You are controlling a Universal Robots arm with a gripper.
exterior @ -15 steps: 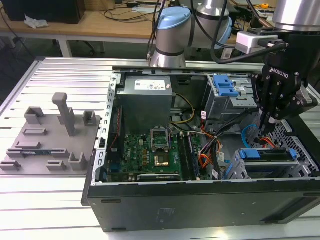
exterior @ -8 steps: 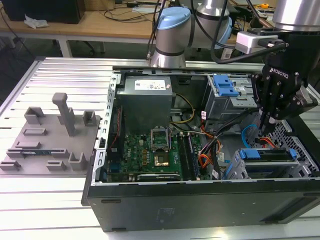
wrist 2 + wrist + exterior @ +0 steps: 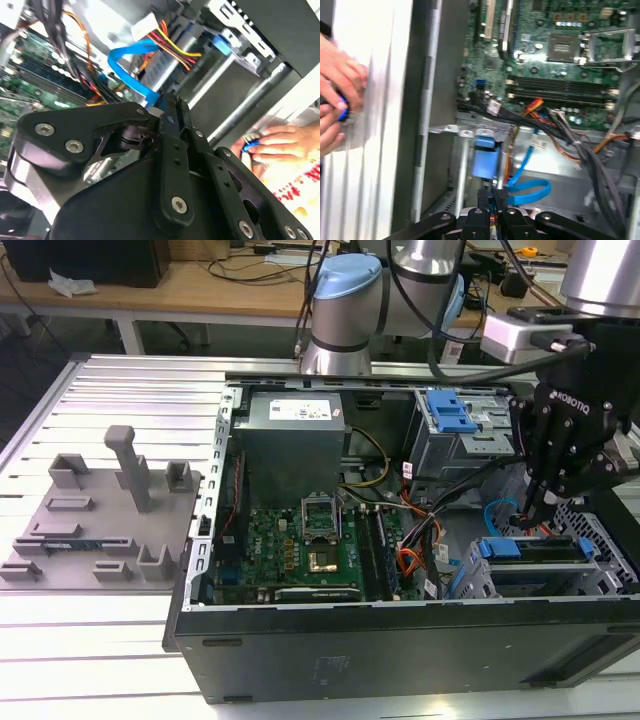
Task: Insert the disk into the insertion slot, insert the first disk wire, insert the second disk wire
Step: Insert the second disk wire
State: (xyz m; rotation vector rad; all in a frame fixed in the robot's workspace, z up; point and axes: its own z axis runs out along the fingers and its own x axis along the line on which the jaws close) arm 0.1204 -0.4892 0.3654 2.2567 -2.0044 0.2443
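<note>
- one open black computer case (image 3: 400, 640), which serves as the landmark here
- one green motherboard (image 3: 300, 550) inside the case
- one grey box-shaped power supply (image 3: 295, 430) inside the case
- two bright blue plastic latch pieces (image 3: 450, 412) inside the case
- one grey moulded fixture tray (image 3: 100, 510) beside the case
- one black robot gripper (image 3: 545, 505) above the case

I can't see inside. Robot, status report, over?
Black gripper at end of glossy blue cable. Blue-framed silver disk in grey perforated cage. Person's hand outside case.
</note>
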